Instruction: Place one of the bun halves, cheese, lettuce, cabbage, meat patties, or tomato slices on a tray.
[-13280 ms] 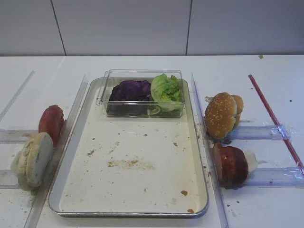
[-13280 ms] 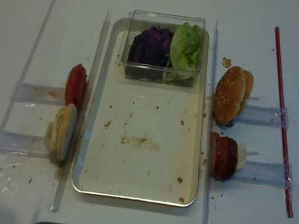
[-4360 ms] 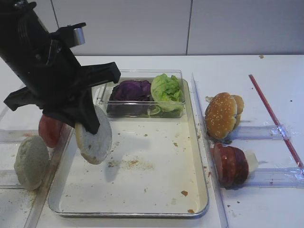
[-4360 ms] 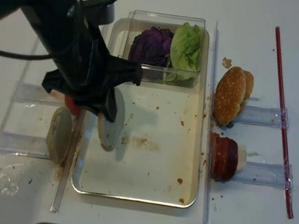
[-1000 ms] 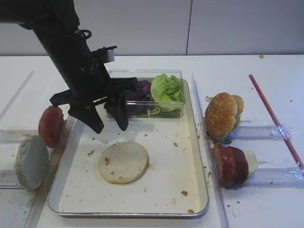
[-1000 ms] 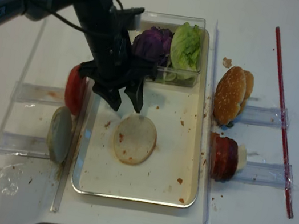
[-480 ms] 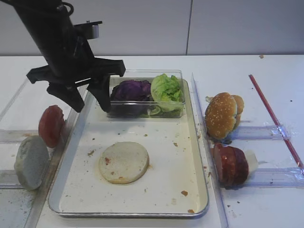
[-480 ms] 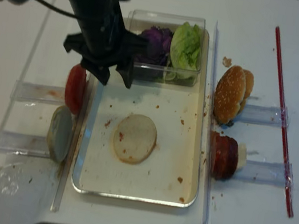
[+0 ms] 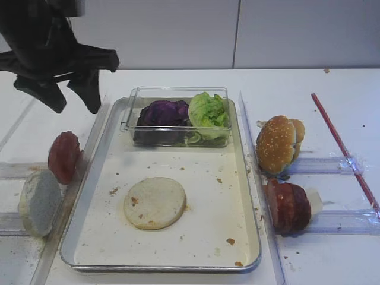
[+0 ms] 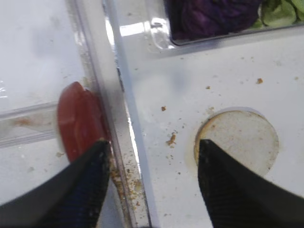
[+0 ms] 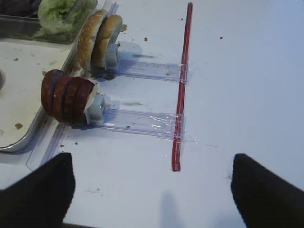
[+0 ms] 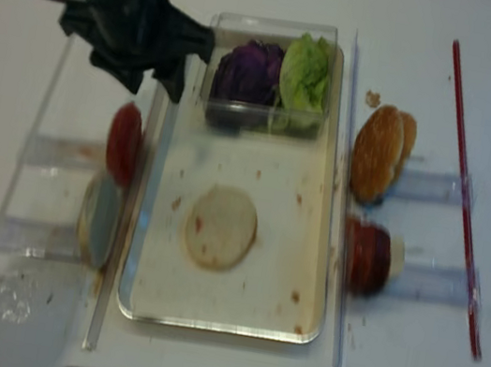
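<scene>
A pale bun half (image 9: 155, 202) (image 12: 220, 227) (image 10: 242, 140) lies flat, cut side up, in the middle of the metal tray (image 9: 202, 243) (image 12: 291, 277). My left gripper (image 9: 76, 105) (image 12: 153, 89) (image 10: 153, 145) hangs open and empty above the tray's far left rim, well clear of the bun. Below it the tomato slices (image 9: 63, 157) (image 10: 78, 121) stand on edge left of the tray. My right gripper (image 11: 149, 159) is open and empty over bare table, right of the meat patties (image 11: 66, 97) (image 9: 287, 205).
A clear box at the tray's far end holds purple cabbage (image 9: 163, 113) and lettuce (image 9: 208, 113). Another bun half (image 9: 39, 203) stands left of the tray. Sesame bun halves (image 9: 276, 143) (image 11: 97, 40) stand to the right. A red strip (image 9: 344, 148) lies far right.
The left gripper has moved back and left, away from the bun half, which now lies flat on the tray. Its jaws have partly closed. That bun half was moved from the left of the tray to its middle.
</scene>
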